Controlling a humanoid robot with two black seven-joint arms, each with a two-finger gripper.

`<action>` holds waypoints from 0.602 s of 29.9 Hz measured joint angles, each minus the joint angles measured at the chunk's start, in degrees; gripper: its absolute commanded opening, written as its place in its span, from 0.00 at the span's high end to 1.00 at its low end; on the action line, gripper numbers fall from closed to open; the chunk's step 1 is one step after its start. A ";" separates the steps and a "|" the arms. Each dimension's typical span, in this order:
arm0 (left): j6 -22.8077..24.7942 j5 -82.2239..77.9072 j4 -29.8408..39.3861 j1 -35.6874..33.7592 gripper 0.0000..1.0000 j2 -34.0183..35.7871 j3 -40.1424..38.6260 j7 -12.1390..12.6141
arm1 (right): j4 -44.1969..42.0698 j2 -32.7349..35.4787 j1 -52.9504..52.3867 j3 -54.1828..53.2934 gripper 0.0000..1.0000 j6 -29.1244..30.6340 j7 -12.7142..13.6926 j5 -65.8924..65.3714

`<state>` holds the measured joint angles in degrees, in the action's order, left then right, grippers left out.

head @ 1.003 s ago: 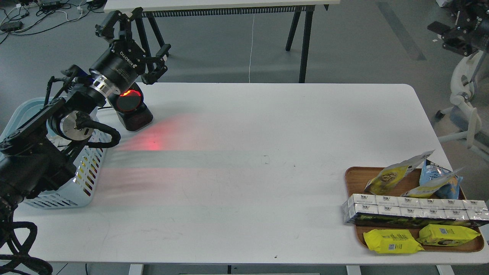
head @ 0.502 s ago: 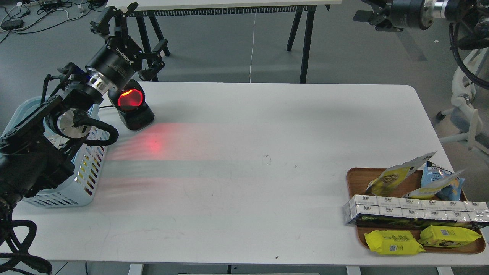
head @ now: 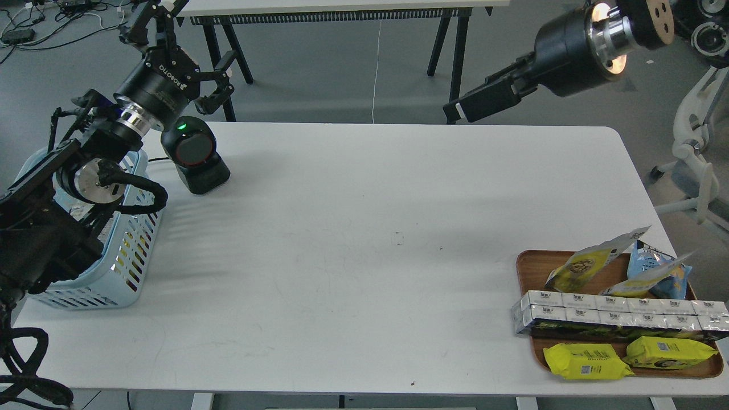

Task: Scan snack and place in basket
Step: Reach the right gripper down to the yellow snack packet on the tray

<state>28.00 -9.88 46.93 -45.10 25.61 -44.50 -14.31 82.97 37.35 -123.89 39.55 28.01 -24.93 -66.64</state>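
Note:
The snack (head: 592, 261), a pouch with a yellow lower part, a grey-white top and a round nut picture, leans in the wooden tray (head: 527, 267) at the table's right front. The light blue slotted basket (head: 122, 267) stands at the left edge, partly hidden by my left arm. My left gripper (head: 181, 41) is open and empty, raised above and behind the black scanner (head: 195, 155). My right gripper (head: 458, 111) hangs over the table's far edge, well away from the snack. Its fingers overlap as one dark bar.
The scanner shows a small green light. The tray also holds a blue-and-yellow crinkled bag (head: 655, 267), a long row of silver-white cartons (head: 615, 313) and two flat yellow packets (head: 586, 360). A second table's legs (head: 453, 62) stand behind.
The scanner's red glow on the table has gone out and a green light shows. My left gripper has risen up and left. My right arm has swung in from the upper right.

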 measured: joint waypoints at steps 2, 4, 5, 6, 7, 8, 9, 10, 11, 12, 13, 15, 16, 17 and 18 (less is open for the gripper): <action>0.00 -0.06 0.00 0.00 0.00 -0.09 0.02 0.05 | 4.88 1.21 -1.98 1.12 0.00 0.00 -1.03 -5.70; 0.00 -0.11 0.00 0.01 0.00 -0.11 0.09 0.07 | 9.47 3.06 -3.43 2.32 0.00 -0.01 -2.32 -11.50; 0.00 -0.12 0.00 0.01 0.00 -0.13 0.14 0.07 | 11.88 4.40 -4.01 2.96 0.01 0.00 -2.68 -15.03; 0.00 -0.13 0.00 0.01 0.00 -0.17 0.18 0.07 | 13.64 5.64 -4.35 3.52 0.01 -0.01 -2.87 -18.18; 0.00 -0.14 0.00 0.01 0.00 -0.21 0.25 0.07 | 15.00 7.06 -4.58 4.25 0.01 -0.01 -2.98 -21.77; 0.00 -0.14 0.00 0.03 0.00 -0.26 0.30 0.07 | 15.71 8.41 -4.66 5.07 0.01 0.00 -3.02 -25.16; 0.00 -0.14 0.02 0.11 0.00 -0.31 0.33 0.07 | 16.03 9.52 -4.66 5.83 0.01 -0.01 -3.04 -28.03; 0.00 -0.16 0.03 0.25 0.00 -0.36 0.38 0.07 | 16.24 10.78 -4.66 6.81 0.01 -0.01 -3.06 -31.21; 0.00 -0.19 0.04 0.34 0.00 -0.37 0.44 0.07 | 16.32 11.97 -4.66 7.75 0.01 -0.01 -3.06 -34.21; 0.00 -0.21 0.07 0.40 0.00 -0.37 0.50 0.07 | 16.37 12.97 -4.58 8.51 0.01 -0.01 -3.06 -36.74; 0.00 -0.22 0.09 0.45 0.00 -0.38 0.56 0.07 | 16.40 14.19 -4.29 9.32 0.01 -0.01 -3.07 -39.70; 0.00 -0.22 0.09 0.51 0.00 -0.40 0.63 0.07 | 16.42 16.34 -3.33 10.39 0.01 -0.01 -3.07 -44.32; 0.00 -0.23 0.09 0.52 0.00 -0.46 0.65 0.07 | 16.43 17.45 -2.53 10.71 0.01 -0.01 -3.07 -46.03; 0.00 -0.23 0.09 0.53 0.00 -0.54 0.68 0.07 | 16.43 18.44 -1.73 10.93 0.01 -0.01 -3.07 -47.17; 0.00 -0.23 0.10 0.53 0.00 -0.65 0.70 0.08 | 16.43 19.36 -0.93 11.07 0.01 -0.01 -3.07 -47.94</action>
<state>28.00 -10.11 47.03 -44.57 24.96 -43.80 -14.24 99.40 56.71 -124.83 50.62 28.00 -28.00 -114.58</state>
